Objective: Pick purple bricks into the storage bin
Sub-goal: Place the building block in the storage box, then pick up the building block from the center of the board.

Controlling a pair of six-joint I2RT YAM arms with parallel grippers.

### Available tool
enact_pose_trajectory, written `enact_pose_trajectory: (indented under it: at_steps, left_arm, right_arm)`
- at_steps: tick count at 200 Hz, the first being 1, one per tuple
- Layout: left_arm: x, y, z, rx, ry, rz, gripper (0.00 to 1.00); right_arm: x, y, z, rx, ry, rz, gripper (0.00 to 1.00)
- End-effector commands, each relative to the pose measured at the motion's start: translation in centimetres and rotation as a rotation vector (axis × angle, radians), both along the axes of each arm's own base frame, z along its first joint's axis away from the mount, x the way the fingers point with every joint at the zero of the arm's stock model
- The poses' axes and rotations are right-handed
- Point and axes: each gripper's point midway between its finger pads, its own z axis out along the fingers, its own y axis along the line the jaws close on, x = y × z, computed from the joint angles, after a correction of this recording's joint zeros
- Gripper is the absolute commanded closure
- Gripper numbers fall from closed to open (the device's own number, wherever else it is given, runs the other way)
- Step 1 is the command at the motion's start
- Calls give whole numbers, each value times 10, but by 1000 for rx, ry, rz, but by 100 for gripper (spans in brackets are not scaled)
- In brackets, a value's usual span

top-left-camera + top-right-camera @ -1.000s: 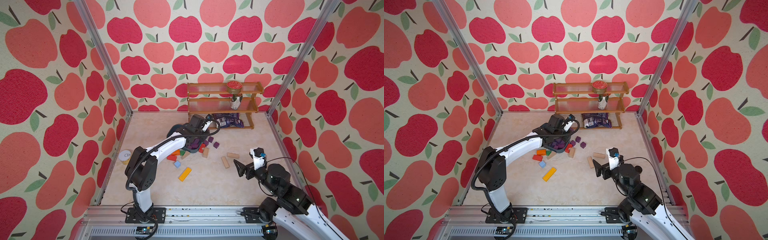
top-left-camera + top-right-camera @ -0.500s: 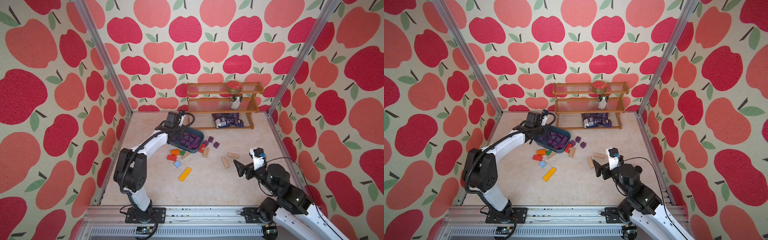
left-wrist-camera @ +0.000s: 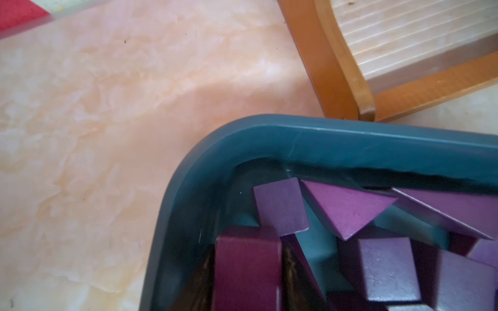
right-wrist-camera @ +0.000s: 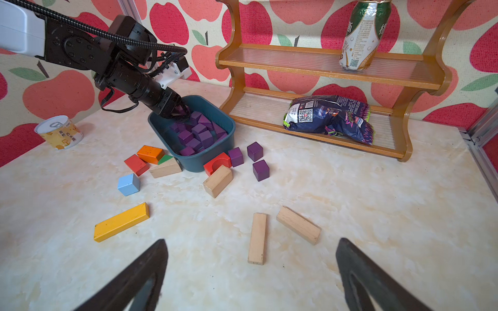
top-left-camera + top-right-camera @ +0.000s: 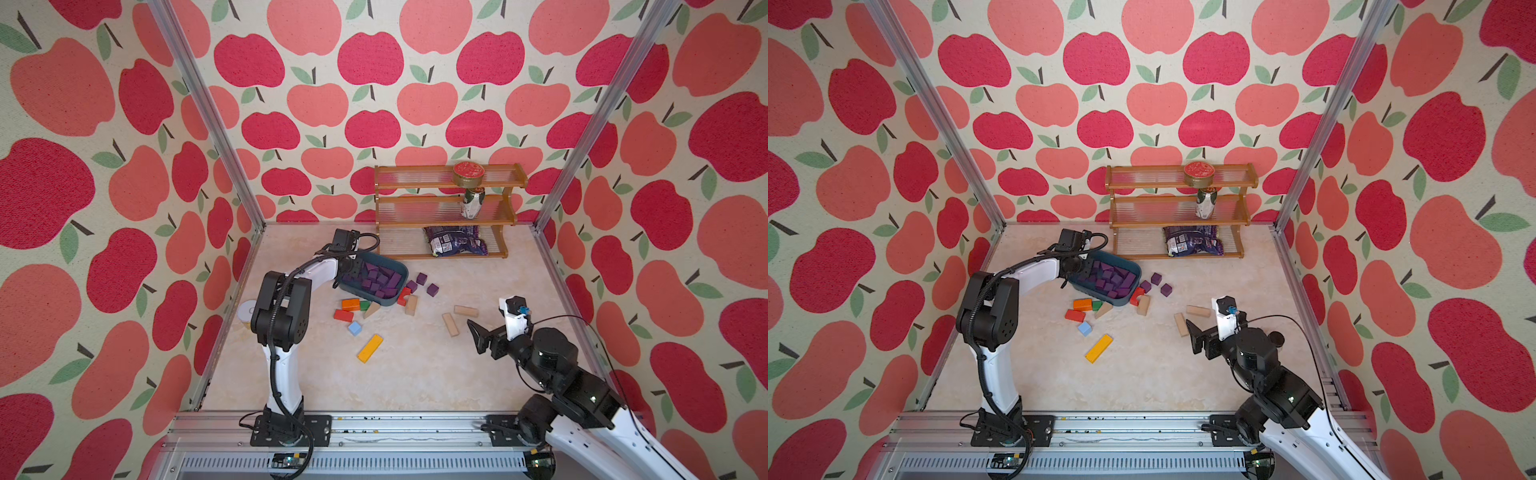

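The storage bin, a dark teal tub, stands mid-table with several purple bricks piled inside. My left gripper reaches down into the bin's left end. A purple brick lies between its fingers, with thin dark gaps at both sides, so the jaws are a little open. Three loose purple bricks lie on the table right of the bin. My right gripper hovers wide open and empty over the near right of the table.
A brown three-tier rack with a tin, a can and a snack bag stands at the back. Red, orange, green, blue and yellow blocks lie in front of the bin. Tan blocks lie near my right gripper. A small can sits by the left wall.
My left arm swung from the bin's right side to its left end and lowered into it; its jaws have parted slightly around the purple brick. The right arm has not moved.
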Motion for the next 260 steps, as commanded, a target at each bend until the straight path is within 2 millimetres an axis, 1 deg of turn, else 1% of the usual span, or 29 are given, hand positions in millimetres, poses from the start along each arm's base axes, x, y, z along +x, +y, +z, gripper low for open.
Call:
enact_pose_trajectory:
  at_steps: [1, 10, 13, 21, 33, 38, 58, 67, 80, 94, 108, 121, 130, 131, 132, 134, 139, 154, 166, 186, 212, 220, 221, 224, 248, 260]
  left_arm:
    - [9, 12, 11, 24, -25, 56, 32]
    - [9, 13, 13, 28, -31, 63, 16]
    - [9, 14, 14, 29, -32, 65, 12]
    - [9, 15, 18, 27, -40, 70, 7]
    - [8, 14, 27, 30, -61, 69, 4]
    - [7, 13, 32, 35, -74, 67, 0]
    - [2, 8, 60, 55, -132, 60, 1]
    - [-2, 3, 76, 54, -164, 52, 1]
    - [-13, -8, 98, 58, -209, 28, 1]
    - [-30, -21, 120, 60, -255, -3, 1]
    - [-52, -32, 133, 45, -280, -25, 1]
    - [-74, -41, 141, 12, -301, -33, 1]
    - [-91, -48, 142, -16, -306, -47, 1]
    - [-93, -49, 140, -14, -300, -50, 1]
    - [-95, -50, 143, -20, -308, -52, 1]
    - [-98, -51, 140, -18, -303, -56, 1]
    - [-107, -52, 143, -21, -318, -58, 1]
    - [-134, -60, 143, -23, -340, -81, 1]
    - [-151, -59, 141, -26, -350, -80, 1]
    - [-176, -57, 130, -61, -328, -88, 1]
    - [-198, -43, 118, -72, -333, -71, 1]
    - [-203, -41, 114, -81, -336, -79, 1]
    - [-204, -41, 117, -89, -346, -80, 1]
    - [-207, -39, 117, -93, -353, -82, 1]
    - [-217, -27, 115, -112, -402, -80, 1]
    - [-220, -27, 113, -126, -429, -97, 1]
  right_arm:
    - [2, -3, 2, -7, -9, -17, 1]
    - [3, -3, 1, -9, -7, -19, 1]
    - [3, -2, 1, -9, -7, -18, 1]
    - [4, -1, 0, -14, -1, -15, 1]
    - [5, 2, -1, -17, 4, -10, 1]
    - [6, 3, -1, -18, 5, -7, 1]
    - [9, 5, -2, -20, 11, -11, 1]
    - [11, 5, -2, -19, 9, -15, 1]
    - [12, 7, 1, -7, 0, -13, 1]
    - [14, 10, 0, 2, -5, -8, 1]
    - [17, 13, -3, 4, 13, -10, 1]
    - [21, 20, -7, 1, 49, 3, 1]
    - [24, 26, -9, 3, 71, 15, 1]
    - [24, 27, -9, 3, 74, 18, 1]
    - [24, 28, -9, 4, 76, 20, 1]
    - [25, 30, -10, 3, 81, 22, 1]
    - [27, 32, -10, 4, 90, 24, 1]
    - [35, 40, -12, 1, 111, 22, 1]
    - [41, 44, -9, 3, 114, 17, 1]
    - [50, 45, -6, -2, 119, -10, 1]
    - [58, 45, -5, 1, 150, -45, 1]
    - [60, 46, -6, 2, 167, -52, 1]
    - [60, 46, -6, 3, 167, -54, 1]
    - [61, 46, -7, 4, 174, -56, 1]
    - [64, 52, -12, -9, 228, -56, 1]
    - [64, 53, -14, -15, 250, -60, 1]
